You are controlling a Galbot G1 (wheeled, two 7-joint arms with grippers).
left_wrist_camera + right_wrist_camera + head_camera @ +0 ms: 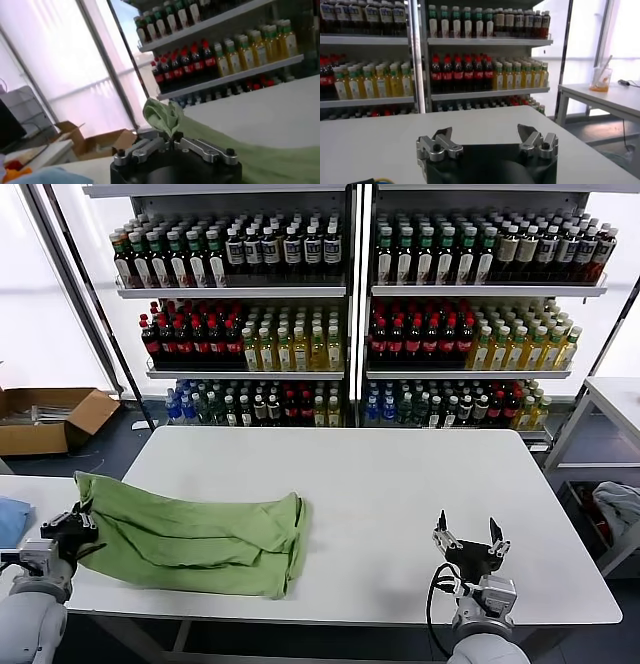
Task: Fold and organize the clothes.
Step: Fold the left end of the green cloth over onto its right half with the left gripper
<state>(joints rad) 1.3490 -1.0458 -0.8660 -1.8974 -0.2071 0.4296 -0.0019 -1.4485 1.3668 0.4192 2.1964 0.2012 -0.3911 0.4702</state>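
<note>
The light green shirt point(190, 539) lies folded in a long band across the left part of the white table point(400, 504), plain side up, its print and collar hidden. My left gripper point(72, 529) is at the shirt's left edge, shut on a bunched fold of the green fabric point(162, 116) that stands up between its fingers. My right gripper point(468, 539) is open and empty above the table's front right edge, well apart from the shirt; in the right wrist view point(487, 137) only bare tabletop lies between its fingers.
Shelves of bottles point(350, 314) stand behind the table. A blue cloth point(12, 519) lies on a surface at the far left. A cardboard box point(50, 419) sits on the floor at the left. A side table point(615, 399) stands at the right.
</note>
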